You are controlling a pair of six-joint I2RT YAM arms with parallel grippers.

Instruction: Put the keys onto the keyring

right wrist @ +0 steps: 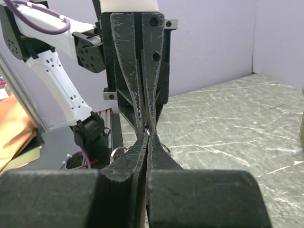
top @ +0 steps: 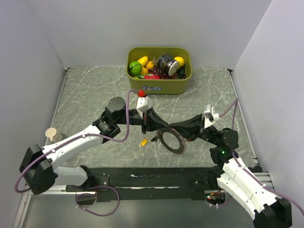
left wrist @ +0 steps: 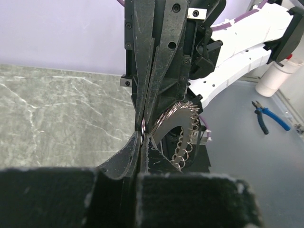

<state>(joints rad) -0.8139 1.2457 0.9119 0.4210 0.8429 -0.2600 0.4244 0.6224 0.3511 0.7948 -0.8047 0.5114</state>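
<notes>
The keyring (top: 172,141), a grey metal ring with a coiled rim, is held off the table between both arms. My left gripper (top: 160,129) and my right gripper (top: 176,132) meet nose to nose at its upper left rim. In the left wrist view my left gripper (left wrist: 142,135) is shut on a thin wire loop, with the keyring (left wrist: 183,126) just to its right. In the right wrist view my right gripper (right wrist: 148,135) is also shut on a thin loop, with small rings (right wrist: 116,153) beside it. A yellow key (top: 142,141) is left of the ring, below my left gripper. A black key is beside the ring's left rim.
An olive bin (top: 159,87) with toy fruit and a dark can stands at the back centre. A small red object (top: 141,93) sits by the left wrist. A beige spool (top: 53,135) stands at the left edge. Blue pliers (left wrist: 268,116) lie beyond the table.
</notes>
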